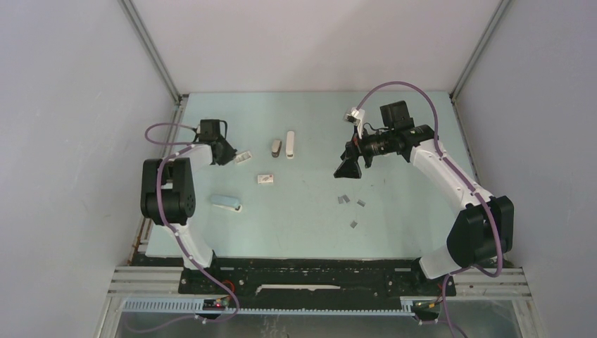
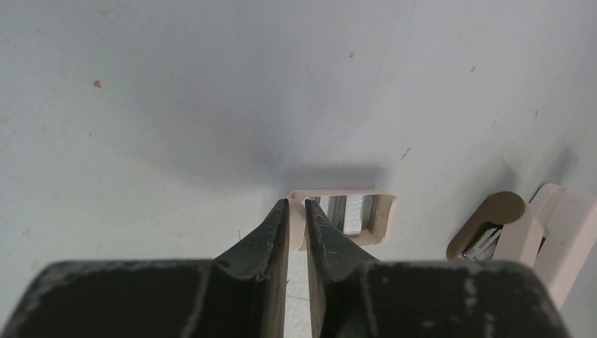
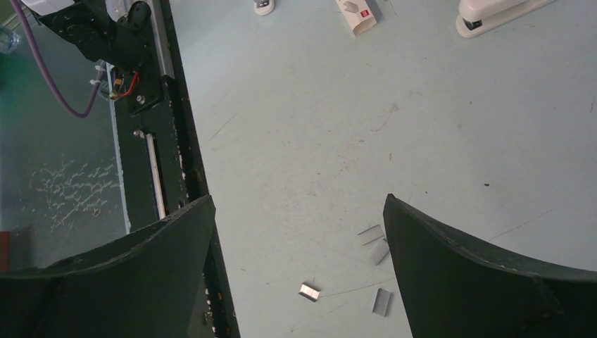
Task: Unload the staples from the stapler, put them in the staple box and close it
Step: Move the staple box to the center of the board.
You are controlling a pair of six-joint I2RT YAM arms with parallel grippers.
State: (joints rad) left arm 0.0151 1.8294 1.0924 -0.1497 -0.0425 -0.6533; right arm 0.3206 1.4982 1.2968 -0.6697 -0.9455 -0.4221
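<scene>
Stapler (image 1: 277, 147): is lying far-centre on the table (image 1: 303, 232), just beside a white stapler (image 1: 290, 144) and apart from both grippers.

Staples (image 3: 371, 234): four short strips are lying loose on the table, near one another and well apart from the stapler.

Left gripper (image 2: 296, 211): fingers are pressing nearly together, with the side wall of a small open box (image 2: 352, 211) between the tips. Silvery strips are showing inside the box.

Right gripper (image 3: 299, 199): is hanging above the loose staples, fingers spread wide and holding nothing.

Staples (image 1: 344, 199) right of the stapler (image 1: 277, 147)
</scene>
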